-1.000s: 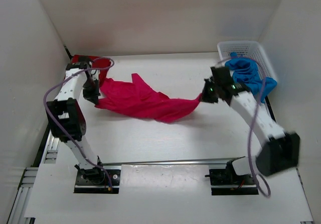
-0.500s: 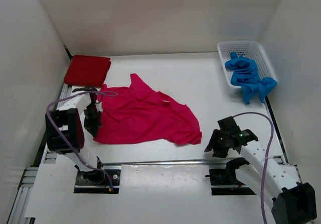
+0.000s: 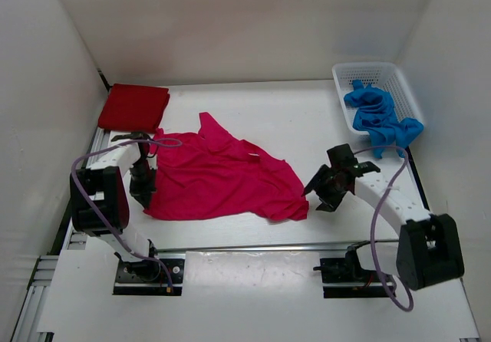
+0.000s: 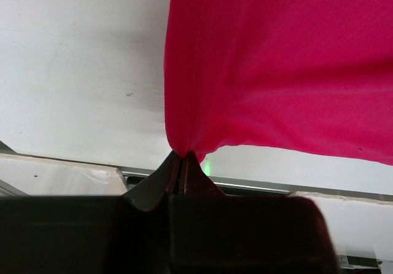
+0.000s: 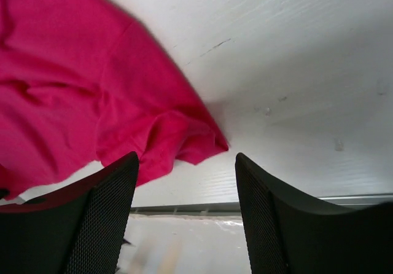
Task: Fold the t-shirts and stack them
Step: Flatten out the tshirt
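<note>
The magenta-pink t-shirt lies spread and wrinkled on the table's left half. My left gripper is shut on its near left corner; in the left wrist view the cloth bunches into the closed fingertips. My right gripper stands open just right of the shirt's near right corner, holding nothing. In the right wrist view that corner lies on the table beyond the parted fingers. The dark red t-shirt lies folded at the back left. The bright blue t-shirt hangs crumpled over the basket's near side.
A white mesh basket stands at the back right corner. White walls close in the table on three sides. A metal rail runs along the near edge, in front of the arm bases.
The shirt, earlier stretched between both grippers farther back, now lies on the table. My right gripper let it go, opened, swung near, then came back beside its corner. The left gripper moved nearer.
</note>
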Robot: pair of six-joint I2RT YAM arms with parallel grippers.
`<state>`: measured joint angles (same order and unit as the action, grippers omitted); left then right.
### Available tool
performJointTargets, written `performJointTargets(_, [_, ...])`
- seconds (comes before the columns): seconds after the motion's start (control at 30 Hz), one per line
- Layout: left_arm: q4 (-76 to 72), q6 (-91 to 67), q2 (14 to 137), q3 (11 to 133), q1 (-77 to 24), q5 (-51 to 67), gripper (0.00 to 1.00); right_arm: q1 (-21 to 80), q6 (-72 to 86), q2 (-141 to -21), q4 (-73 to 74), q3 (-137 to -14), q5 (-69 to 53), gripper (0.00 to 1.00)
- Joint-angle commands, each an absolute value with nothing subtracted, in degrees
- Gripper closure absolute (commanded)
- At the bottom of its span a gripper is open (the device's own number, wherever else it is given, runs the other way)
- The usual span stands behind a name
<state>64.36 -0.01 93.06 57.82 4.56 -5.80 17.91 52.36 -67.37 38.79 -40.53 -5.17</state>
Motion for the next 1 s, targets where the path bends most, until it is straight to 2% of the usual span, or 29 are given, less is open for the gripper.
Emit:
performJointTargets(0.0, [63.54, 0.00, 89.47, 58.62, 4.22, -5.80, 0.89, 17.40, 59.31, -71.88, 34.99, -39.73, -10.89, 0.31])
performJointTargets(0.23, [63.02, 0.00, 88.33, 56.96, 4.22, -5.80, 0.89, 17.40, 62.75, -75.93, 32.43, -41.48, -14.06, 0.31])
performJointTargets(0.4, [63.02, 0.00, 88.33, 56.95, 4.22, -5.27, 0.89, 17.40, 62.06, -79.09, 32.96, -41.49, -11.87, 0.44])
performJointTargets(0.47, [63.02, 0.00, 87.80, 56.95, 4.22, -5.27, 0.89, 17.40, 61.35, -79.97, 32.96, -40.96, -11.87, 0.46])
performJointTargets(0.57, [63.02, 0.00, 87.80, 56.95, 4.22, -5.98, 0.89, 17.40, 61.35, -80.50, 32.96, -39.64, -10.64, 0.54])
performJointTargets(0.63, [63.02, 0.00, 87.80, 56.95, 4.22, -5.98, 0.89, 17.40, 60.21, -81.03, 32.96, -39.12, -10.11, 0.66])
performJointTargets(0.67, [63.02, 0.00, 87.80, 56.95, 4.22, -5.98, 0.89, 16.88, 60.21, -81.04, 32.96, -39.11, -9.59, 0.73])
performJointTargets(0.7, [63.02, 0.00, 87.80, 56.95, 4.22, -5.98, 0.89, 16.88, 59.42, -81.04, 32.96, -39.11, -9.58, 0.88])
performJointTargets(0.77, [63.02, 0.00, 87.80, 57.65, 4.22, -5.98, 0.89, 16.88, 57.84, -81.56, 32.96, -40.33, -8.01, 0.99])
performJointTargets(0.87, [63.02, 0.00, 89.38, 60.63, 4.22, -4.23, 0.89, 15.74, 54.59, -83.66, 32.96, -44.02, -5.63, 1.00])
performJointTargets(0.97, [64.94, 0.00, 97.00, 76.50, 3.70, -1.85, 0.89, 12.84, 49.06, -88.57, 35.58, -58.83, -6.32, 1.00])
